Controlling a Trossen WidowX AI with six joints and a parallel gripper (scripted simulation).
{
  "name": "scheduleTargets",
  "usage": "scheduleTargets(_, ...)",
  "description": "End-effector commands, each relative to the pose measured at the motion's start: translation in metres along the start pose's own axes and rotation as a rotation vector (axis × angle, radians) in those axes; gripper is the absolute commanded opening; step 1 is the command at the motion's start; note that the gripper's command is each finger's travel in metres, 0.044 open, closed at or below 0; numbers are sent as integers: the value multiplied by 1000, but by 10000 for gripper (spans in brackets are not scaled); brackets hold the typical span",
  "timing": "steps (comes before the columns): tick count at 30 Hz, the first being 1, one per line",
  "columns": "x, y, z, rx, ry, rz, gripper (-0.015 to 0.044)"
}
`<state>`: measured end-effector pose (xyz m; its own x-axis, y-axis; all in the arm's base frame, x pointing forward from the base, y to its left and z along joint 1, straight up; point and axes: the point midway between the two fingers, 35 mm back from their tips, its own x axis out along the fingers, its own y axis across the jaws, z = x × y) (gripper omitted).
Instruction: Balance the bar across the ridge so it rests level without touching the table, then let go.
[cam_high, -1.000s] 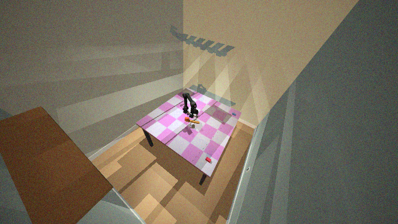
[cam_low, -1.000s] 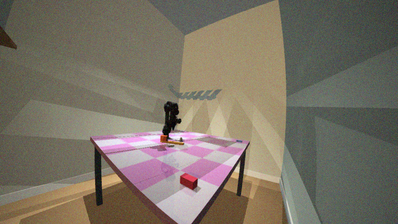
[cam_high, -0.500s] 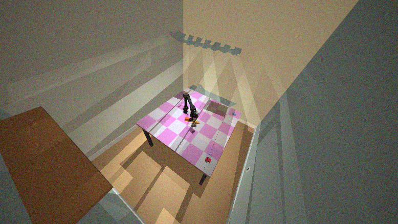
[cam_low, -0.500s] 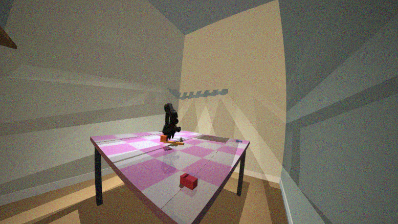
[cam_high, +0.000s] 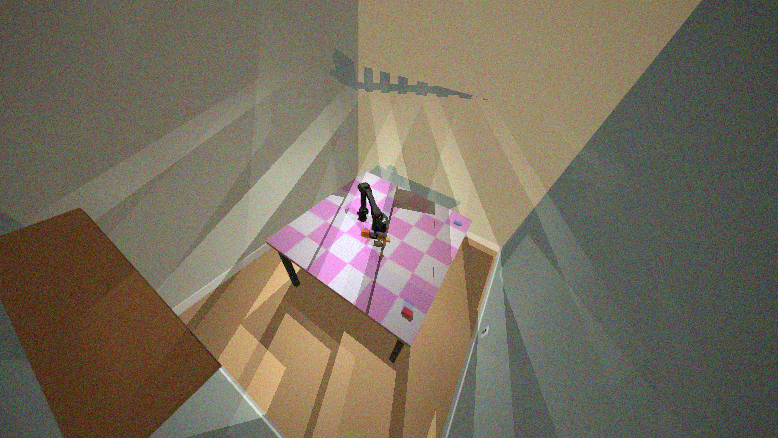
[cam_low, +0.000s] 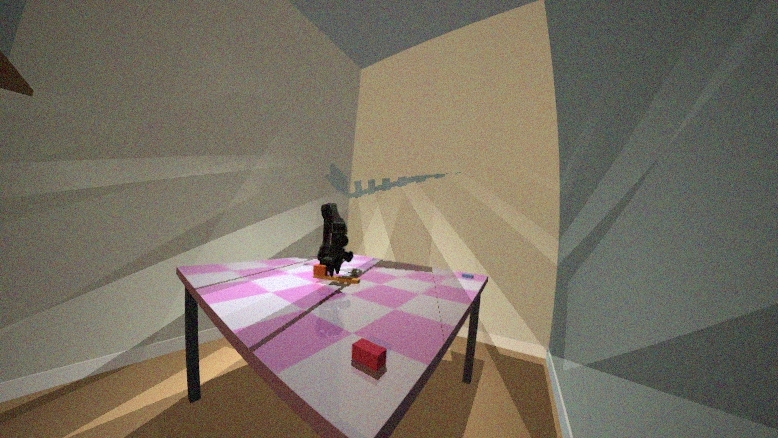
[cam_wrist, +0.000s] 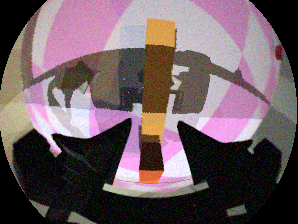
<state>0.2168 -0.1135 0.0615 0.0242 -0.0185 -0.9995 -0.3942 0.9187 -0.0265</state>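
Observation:
The bar (cam_high: 387, 239) (cam_low: 348, 280) (cam_wrist: 159, 75) is a yellow-orange strip lying on the table, with an orange block (cam_high: 365, 232) (cam_low: 319, 270) (cam_wrist: 151, 176) at one end. My gripper (cam_low: 333, 273) (cam_wrist: 154, 121) is open above the bar near its block end. In the wrist view the bar runs between the two fingertips, with a gap on each side. A small dark grey-green piece that looks like the ridge (cam_low: 355, 271) (cam_wrist: 73, 77) stands on the table beside the bar, apart from it. The arm hides part of the bar in the top and exterior views.
A red block (cam_high: 407, 313) (cam_low: 369, 354) (cam_wrist: 279, 52) lies near the table's front corner. A small blue piece (cam_high: 457, 223) (cam_low: 467, 275) lies near the right corner. Dark shadows cross the pink and white checkered table (cam_high: 348, 280) (cam_low: 310, 375). A brown surface (cam_high: 103, 326) stands apart at the left.

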Motion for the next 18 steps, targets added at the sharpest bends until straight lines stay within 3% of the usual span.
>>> scheduleTargets(1,9,1,0,4,2,10,315)
scheduleTargets(18,16,2,0,4,2,11,315)
